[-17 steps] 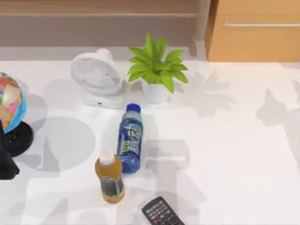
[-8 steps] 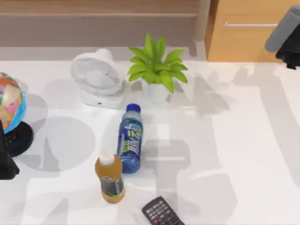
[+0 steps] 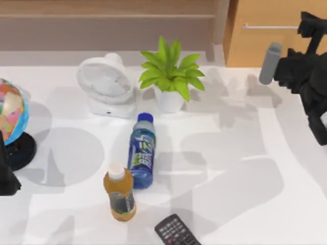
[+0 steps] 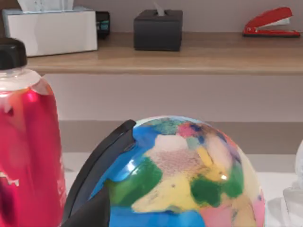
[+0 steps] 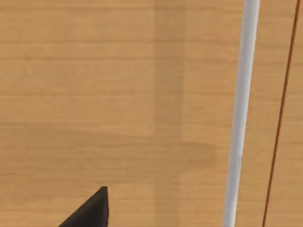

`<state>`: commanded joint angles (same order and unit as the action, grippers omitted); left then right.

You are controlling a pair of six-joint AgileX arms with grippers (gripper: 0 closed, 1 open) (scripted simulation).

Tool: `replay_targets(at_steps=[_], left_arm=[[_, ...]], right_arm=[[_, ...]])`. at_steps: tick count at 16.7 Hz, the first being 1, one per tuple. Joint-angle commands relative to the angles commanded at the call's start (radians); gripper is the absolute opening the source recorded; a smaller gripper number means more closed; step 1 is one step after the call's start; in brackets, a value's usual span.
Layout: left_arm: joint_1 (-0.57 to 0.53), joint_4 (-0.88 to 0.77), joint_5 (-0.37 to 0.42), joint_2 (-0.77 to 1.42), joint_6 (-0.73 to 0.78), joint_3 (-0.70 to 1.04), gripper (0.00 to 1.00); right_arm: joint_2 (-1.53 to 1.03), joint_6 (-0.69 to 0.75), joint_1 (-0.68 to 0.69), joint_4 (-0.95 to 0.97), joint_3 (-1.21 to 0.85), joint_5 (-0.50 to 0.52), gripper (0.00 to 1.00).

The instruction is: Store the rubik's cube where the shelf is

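The right claw point(image 3: 311, 25) sits at the surface's far right corner, facing the drawer point(image 5: 118, 94) and its silver handle point(image 5: 239, 118); its grip state cannot be told. The rubik's cube is nowhere to be pointed at, likely inside. Next: grasp the handle and pull. The shelf point(image 3: 102, 16) runs along the far edge; the left arm is parked near left.

white desk fan point(image 3: 106, 84) left of green potted plant point(image 3: 170, 75) | blue plastic bottle point(image 3: 141, 151) lying before plant | amber juice bottle point(image 3: 119, 193) just beside it | black remote point(image 3: 176, 232) at front edge | multicoloured globe point(image 3: 11, 116) far left | light-brown wooden shelf point(image 3: 107, 16) behind, orange-tan wooden drawer point(image 3: 271, 35) to its right
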<state>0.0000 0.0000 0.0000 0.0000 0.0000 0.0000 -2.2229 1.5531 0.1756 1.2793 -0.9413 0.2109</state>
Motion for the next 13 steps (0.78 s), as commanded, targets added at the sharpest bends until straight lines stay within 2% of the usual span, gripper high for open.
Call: replay_targets(at_steps=[6, 13], left_arm=[[0.0, 0.0, 0.0, 0.0, 0.0, 0.0, 1.0], [0.0, 0.0, 0.0, 0.0, 0.0, 0.0, 1.0]], right_arm=[[-0.007, 0.003, -0.004, 0.001, -0.002, -0.001, 1.0], [-0.059, 0.005, -0.012, -0.06, -0.119, -0.011, 1.0]])
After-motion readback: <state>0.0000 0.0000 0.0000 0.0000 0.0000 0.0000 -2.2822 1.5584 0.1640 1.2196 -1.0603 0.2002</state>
